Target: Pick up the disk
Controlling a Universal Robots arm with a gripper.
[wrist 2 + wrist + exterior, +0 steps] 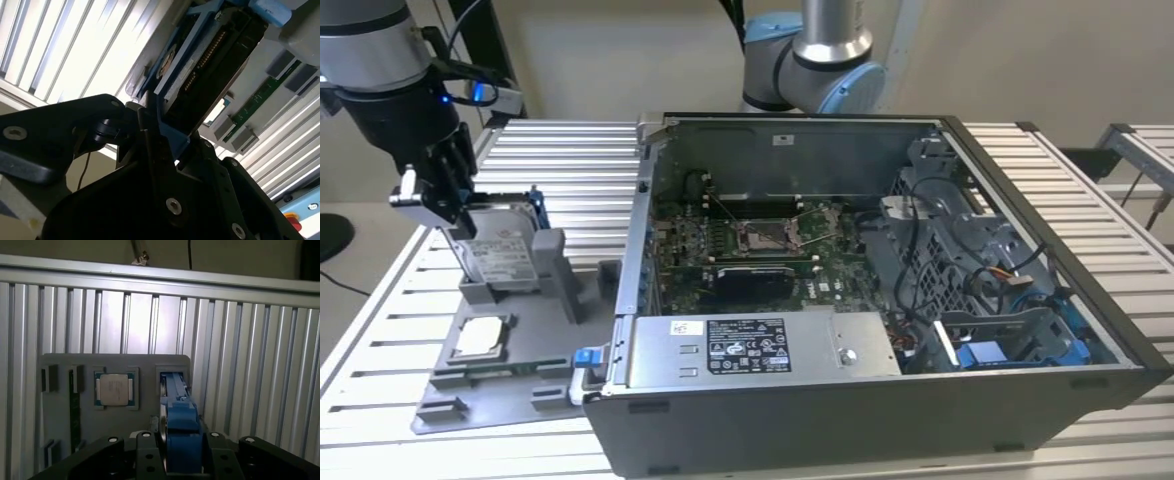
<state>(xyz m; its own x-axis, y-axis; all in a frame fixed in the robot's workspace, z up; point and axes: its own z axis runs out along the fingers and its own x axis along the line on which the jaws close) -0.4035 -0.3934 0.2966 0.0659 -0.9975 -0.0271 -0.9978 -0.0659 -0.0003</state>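
In the exterior view, a table (574, 170) of ribbed aluminium slats stands before a pale wall. The gripper (438, 205) hangs from the arm over a grey tray (507, 400) and is closed on the upper edge of the disk (500, 255). The one disk stands on edge in a slot of the tray directly below the gripper. Its long axis looks close to upright, and its white label faces the camera. One square chip (480, 337) lies flat on the tray, below and just beside the disk. One open computer case (854, 425) sits well apart from the gripper, toward the exterior view's right, with one long grey power supply (747, 345) along its near wall.

In the second wrist view, the black fingers (145, 150) pinch the blue frame of the disk (210, 55), whose dark connector edge runs away from the gripper (160, 127). One green memory stick (255, 102) lies beyond it on the tray.

In the first wrist view, the disk (182, 435) is seen edge-on between the two finger blocks of the gripper (182, 452), and its thin edge points away from the gripper. The chip (114, 389) sits just beside it on the tray (150, 365), and slats (250, 365) lie all around.
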